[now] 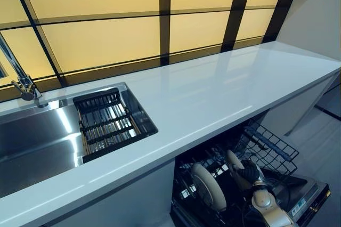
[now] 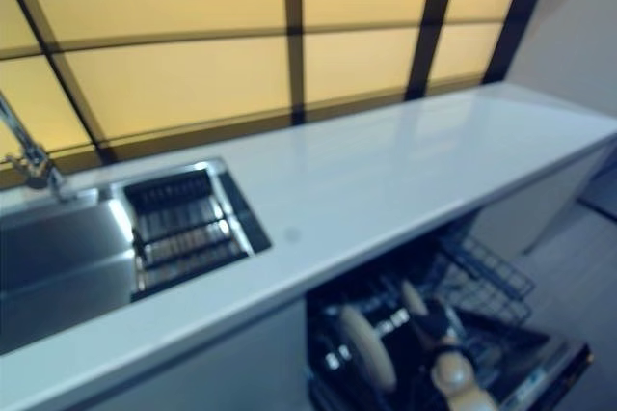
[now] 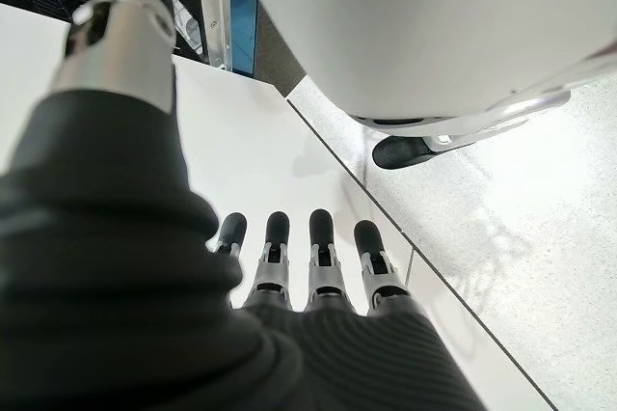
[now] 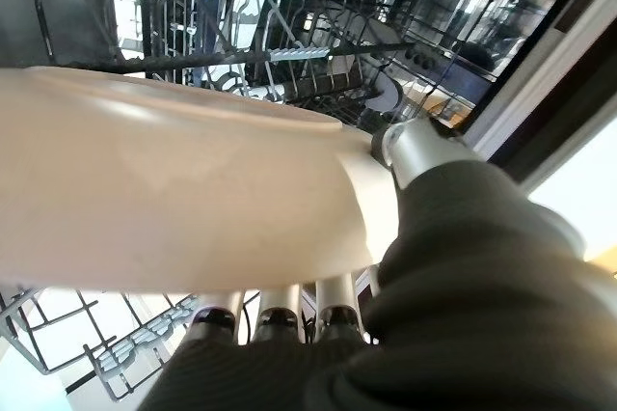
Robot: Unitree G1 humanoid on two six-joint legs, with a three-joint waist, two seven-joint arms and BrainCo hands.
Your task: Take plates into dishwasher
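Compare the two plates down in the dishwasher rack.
The near plate stands alone in the rack, its broad face showing; the far plate is pinched by the right hand and shows mostly its edge. The near plate looks wider in view, the far one a narrow sliver. Both are pale, round and upright on edge.

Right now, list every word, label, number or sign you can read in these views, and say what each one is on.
None can be read.
A small blue-and-white label sits on the open dishwasher door, its print too small to read.
The plates, rack and countertop show no print.
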